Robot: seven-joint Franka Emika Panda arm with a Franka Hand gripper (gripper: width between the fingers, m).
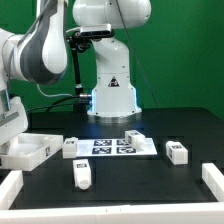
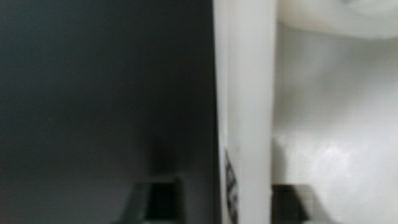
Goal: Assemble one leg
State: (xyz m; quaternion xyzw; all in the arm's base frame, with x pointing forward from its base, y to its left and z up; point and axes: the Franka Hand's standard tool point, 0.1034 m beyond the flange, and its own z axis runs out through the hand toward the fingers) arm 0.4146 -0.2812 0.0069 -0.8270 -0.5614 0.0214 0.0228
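Observation:
Several legs, small white blocks with tags, lie on the black table: one (image 1: 72, 148) beside the marker board, one (image 1: 83, 175) nearer the front, one (image 1: 177, 151) at the exterior view's right. My gripper (image 2: 228, 200) is far from them, low over the large white tray-like part (image 1: 27, 152) at the exterior view's left. In the wrist view its dark fingers (image 2: 164, 200) stand open on either side of that part's raised rim (image 2: 240, 110). A gap shows on one side of the rim. No leg shows in the wrist view.
The marker board (image 1: 115, 146) lies in the middle of the table before the robot base (image 1: 110, 98). White rails stand at the front left (image 1: 10, 190) and front right (image 1: 212, 185) corners. A further small white part (image 1: 134, 134) lies at the board's far edge.

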